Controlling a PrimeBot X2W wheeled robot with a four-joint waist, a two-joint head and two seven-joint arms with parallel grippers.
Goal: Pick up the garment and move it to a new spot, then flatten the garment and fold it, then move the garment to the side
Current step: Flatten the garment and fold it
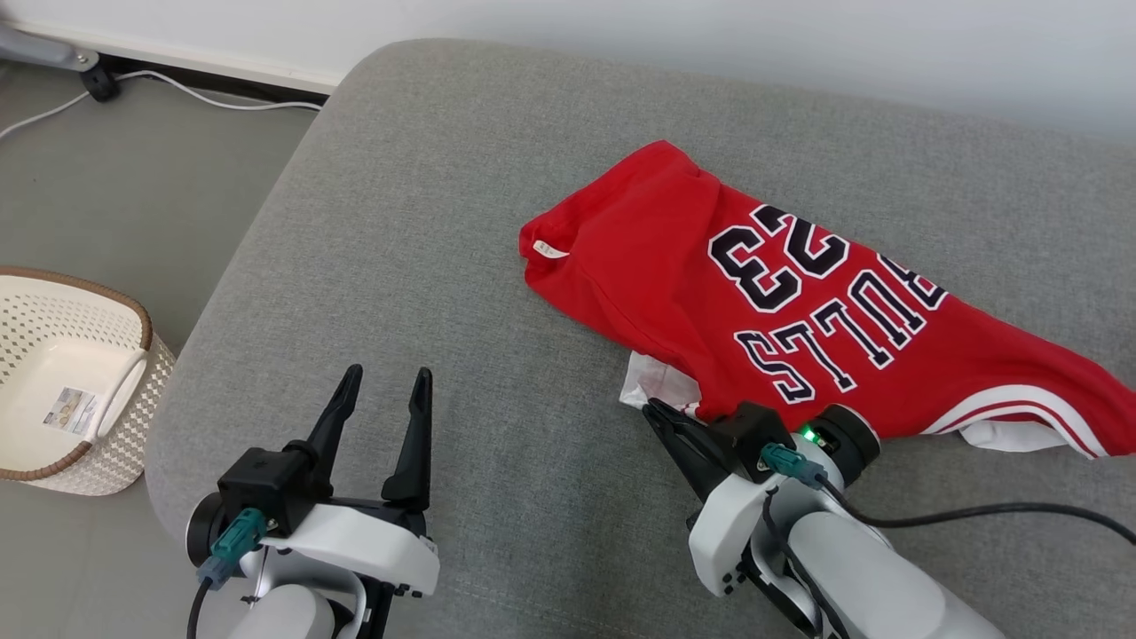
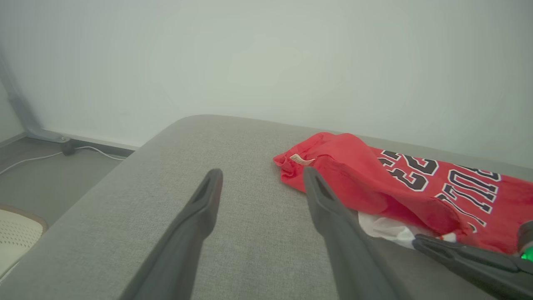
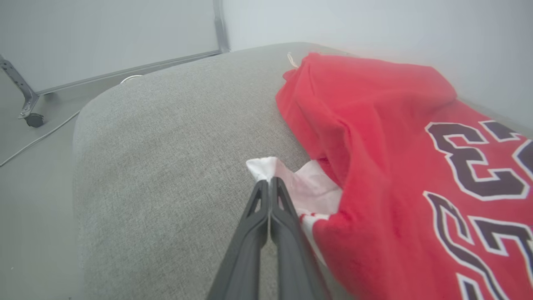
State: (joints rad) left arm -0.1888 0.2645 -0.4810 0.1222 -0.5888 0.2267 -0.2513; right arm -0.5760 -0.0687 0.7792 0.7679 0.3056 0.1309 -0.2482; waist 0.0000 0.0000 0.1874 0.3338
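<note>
Garment (image 1: 674, 266): red cloth, soft and matt; flat printed lettering; thinner white cloth at its lower edge.
Couch (image 1: 399, 222): grey woven upholstery, coarse, matt.
Basket (image 1: 133, 417), lower left of the frame: white perforated plastic; brown woven rim.
Left gripper (image 1: 388, 374): matt black plastic fingers; smooth pale housing.
Right gripper (image 1: 652, 406): same matt black plastic.
Floor (image 1: 133, 177): smooth, grey, matt.

Grey fabric cushion (image 1: 426, 222) w/ red jersey (image 1: 657, 266) lying crumpled on it.

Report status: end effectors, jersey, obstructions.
Left end effector open, over cushion. Right end effector shut on white corner of jersey. Jersey crumpled, unfolded. Basket on floor, out of the way.
</note>
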